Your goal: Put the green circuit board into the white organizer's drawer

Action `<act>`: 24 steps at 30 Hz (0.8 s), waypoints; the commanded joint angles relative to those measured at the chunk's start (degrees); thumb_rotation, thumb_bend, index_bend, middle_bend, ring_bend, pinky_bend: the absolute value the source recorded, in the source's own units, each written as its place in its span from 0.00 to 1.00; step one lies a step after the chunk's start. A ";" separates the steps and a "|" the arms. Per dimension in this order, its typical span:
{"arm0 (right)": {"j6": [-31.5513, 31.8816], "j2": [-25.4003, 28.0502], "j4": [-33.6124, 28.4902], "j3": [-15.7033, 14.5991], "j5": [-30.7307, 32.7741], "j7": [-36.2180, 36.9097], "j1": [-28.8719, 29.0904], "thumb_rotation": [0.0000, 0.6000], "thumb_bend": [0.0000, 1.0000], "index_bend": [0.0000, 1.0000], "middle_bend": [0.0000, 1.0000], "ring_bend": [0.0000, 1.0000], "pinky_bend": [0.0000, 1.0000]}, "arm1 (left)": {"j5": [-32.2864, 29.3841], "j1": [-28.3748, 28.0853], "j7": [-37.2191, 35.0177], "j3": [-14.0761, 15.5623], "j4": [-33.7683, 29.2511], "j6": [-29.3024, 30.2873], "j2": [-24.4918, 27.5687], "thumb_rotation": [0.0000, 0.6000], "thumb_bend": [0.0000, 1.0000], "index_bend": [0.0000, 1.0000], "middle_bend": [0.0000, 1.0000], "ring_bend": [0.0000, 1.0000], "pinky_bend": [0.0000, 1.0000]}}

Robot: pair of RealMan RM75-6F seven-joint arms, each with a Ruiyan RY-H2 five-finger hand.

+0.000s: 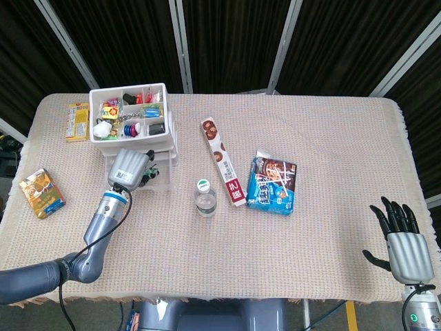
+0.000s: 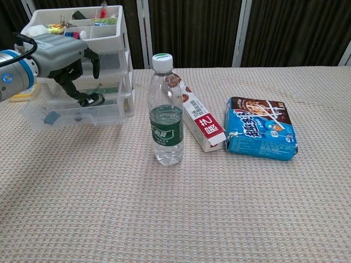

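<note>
Head view: my left hand (image 1: 129,167) is over the white organizer's (image 1: 131,117) pulled-out drawer (image 1: 138,176), so I judge this the placing step. The green circuit board shows beside its fingers. My right hand (image 1: 402,238) is idle, fingers spread, at the table's near right corner.

Chest view: the left hand's fingers (image 2: 82,97) reach down into the drawer. I can't tell whether they pinch the board or have dropped it. Next: confirm the board lies inside, then lift clear. No label legible.
</note>
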 commanded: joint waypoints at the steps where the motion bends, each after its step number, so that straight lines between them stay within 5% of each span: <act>1: 0.02 0.01 -0.01 -0.02 -0.05 0.00 0.00 1.00 0.02 0.14 0.00 0.00 0.00 | 2.04 0.46 -0.77 1.21 -0.34 0.64 0.82 1.00 0.23 0.36 0.82 0.72 0.63; 5: 0.07 0.03 0.06 -0.02 -0.08 -0.03 -0.03 1.00 0.02 0.14 0.00 0.00 0.00 | 5.23 1.80 -2.26 2.98 -1.72 2.17 2.25 1.00 0.22 0.32 0.72 0.63 0.55; 11: 0.16 -0.03 0.03 -0.05 -0.20 -0.14 -0.05 1.00 0.02 0.14 0.00 0.00 0.00 | 11.17 4.40 -4.51 6.16 -4.56 5.37 5.02 1.00 0.29 0.26 0.43 0.41 0.40; 14: 0.07 -0.07 0.03 -0.01 -0.05 -0.23 -0.04 1.00 0.02 0.14 0.00 0.00 0.00 | 16.72 6.19 -7.07 9.65 -7.72 6.35 7.97 1.00 0.54 0.25 0.32 0.32 0.36; 16: 0.03 -0.05 -0.03 0.00 -0.06 -0.24 0.00 1.00 0.02 0.14 0.00 0.00 0.00 | 20.76 7.04 -7.92 12.37 -9.03 6.63 10.00 1.00 0.85 0.25 0.24 0.25 0.32; 18: 0.12 -0.05 -0.03 -0.02 -0.09 -0.26 -0.05 1.00 0.02 0.14 0.00 0.00 0.00 | 26.38 7.97 -8.00 16.26 -9.46 7.06 12.48 1.00 0.98 0.25 0.20 0.20 0.28; 22: 0.04 -0.06 -0.19 -0.08 -0.09 -0.31 -0.05 1.00 0.02 0.14 0.00 0.00 0.00 | 37.72 9.36 -7.56 22.81 -5.99 8.86 15.96 1.00 1.00 0.20 0.03 0.01 0.06; 24: 0.09 -0.09 -0.24 -0.08 -0.15 -0.37 -0.06 1.00 0.02 0.14 0.00 0.00 0.00 | 39.47 9.87 -5.15 24.39 -4.85 8.18 16.94 1.00 1.00 0.18 0.00 0.00 0.04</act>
